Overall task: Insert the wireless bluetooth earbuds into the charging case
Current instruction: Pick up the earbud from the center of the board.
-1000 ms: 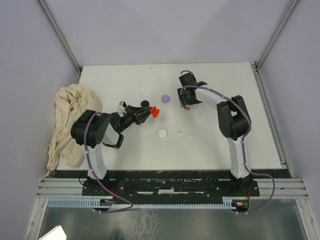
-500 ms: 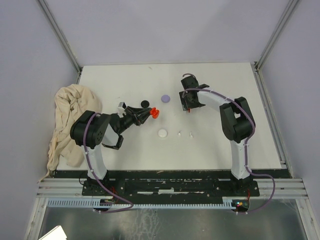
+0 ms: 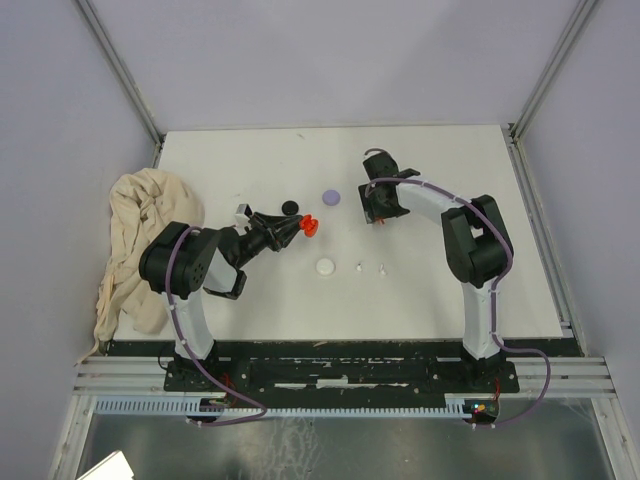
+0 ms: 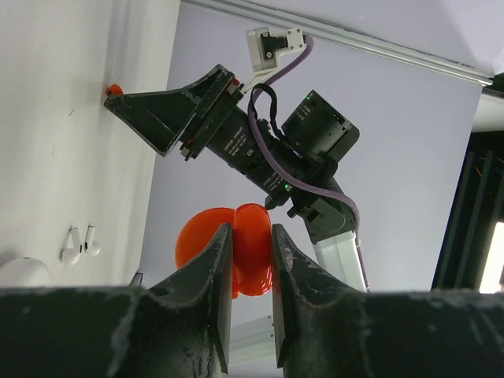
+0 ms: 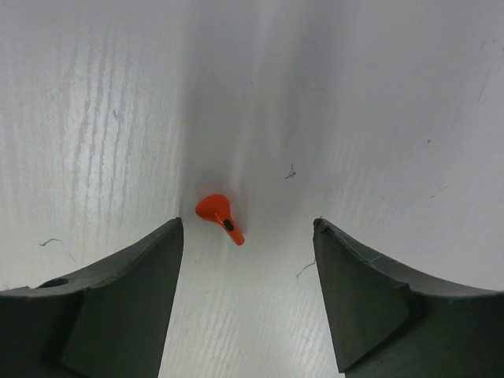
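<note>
Only the right arm [image 3: 440,205] has shifted slightly rightward since a second ago. The left gripper [image 4: 250,236] is clamped tightly on the red charging case [image 4: 236,256]. The right gripper [image 5: 246,228] holds nothing, its fingers [image 5: 118,299] spread wide; a red earbud [image 5: 219,214] lies on the table [image 5: 394,94] between them, touching neither.

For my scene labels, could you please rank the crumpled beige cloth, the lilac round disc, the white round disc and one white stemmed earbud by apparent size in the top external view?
1. Crumpled beige cloth, by far largest.
2. Lilac round disc and white round disc: look alike, unranked.
3. White stemmed earbud, smallest.
</note>
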Motion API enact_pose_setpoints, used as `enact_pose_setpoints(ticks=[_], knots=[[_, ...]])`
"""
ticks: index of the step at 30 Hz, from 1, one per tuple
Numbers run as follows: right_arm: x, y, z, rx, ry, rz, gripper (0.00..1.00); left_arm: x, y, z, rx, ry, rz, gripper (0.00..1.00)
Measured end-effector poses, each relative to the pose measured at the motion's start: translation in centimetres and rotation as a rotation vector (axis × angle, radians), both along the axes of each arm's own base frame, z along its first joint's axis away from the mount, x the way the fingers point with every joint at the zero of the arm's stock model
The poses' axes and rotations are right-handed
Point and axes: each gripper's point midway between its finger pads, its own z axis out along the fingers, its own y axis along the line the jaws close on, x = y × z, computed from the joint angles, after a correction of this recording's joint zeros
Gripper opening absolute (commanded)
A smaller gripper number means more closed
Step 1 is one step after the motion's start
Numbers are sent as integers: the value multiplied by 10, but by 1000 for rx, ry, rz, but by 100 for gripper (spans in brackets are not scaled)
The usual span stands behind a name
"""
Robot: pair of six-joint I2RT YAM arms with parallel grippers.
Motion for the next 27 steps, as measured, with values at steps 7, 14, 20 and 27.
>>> enact_pose_setpoints(ticks=[7, 14, 20, 27], knots=[[5, 8, 7, 31, -6, 15, 63, 0, 0, 0, 0, 0, 0, 3], [5, 10, -3, 31, 17, 21, 58, 0, 0, 0, 0, 0, 0, 3], [4, 12, -5, 40, 29, 29, 54, 0, 0, 0, 0, 0, 0, 3], [6, 15, -5, 46, 31, 36, 49, 0, 0, 0, 0, 0, 0, 3]])
